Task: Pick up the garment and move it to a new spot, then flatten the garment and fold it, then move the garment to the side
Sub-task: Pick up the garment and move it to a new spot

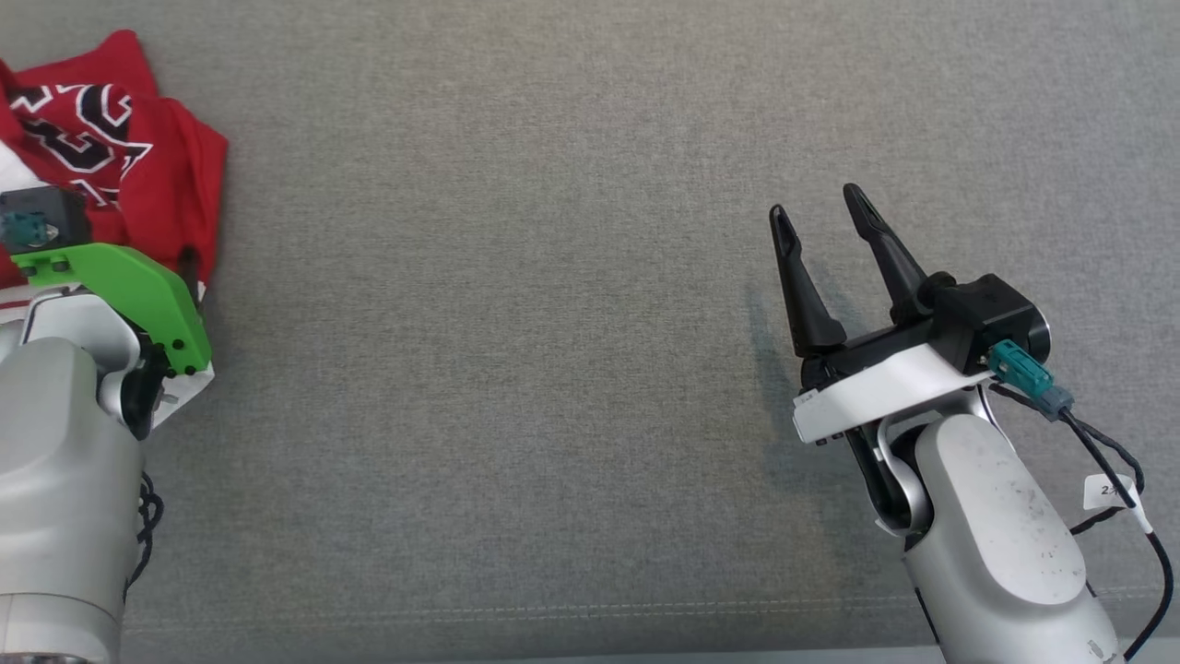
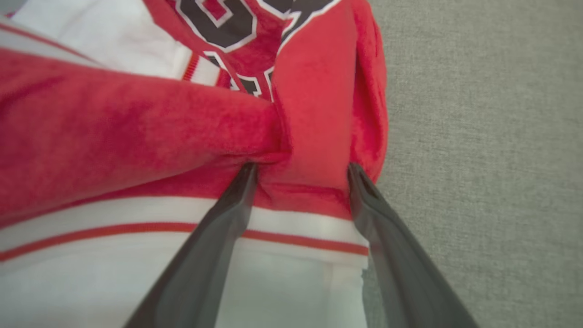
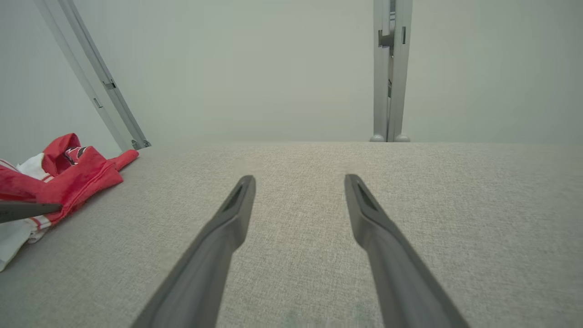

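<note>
Grey woven surface (image 1: 553, 369) holds the crumpled red-and-white lettered garment (image 1: 175, 175) far left. My left gripper (image 2: 301, 169), spread, seemingly straddles one fold; closing could pinch a thin layer that slips. My right gripper (image 1: 816, 203) gapes idle.

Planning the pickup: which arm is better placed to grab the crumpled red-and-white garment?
Left. The left gripper, open, straddles a fold of the crumpled red-and-white fabric garment; the right gripper hangs open over the grey cloth surface, well apart from it.
</note>
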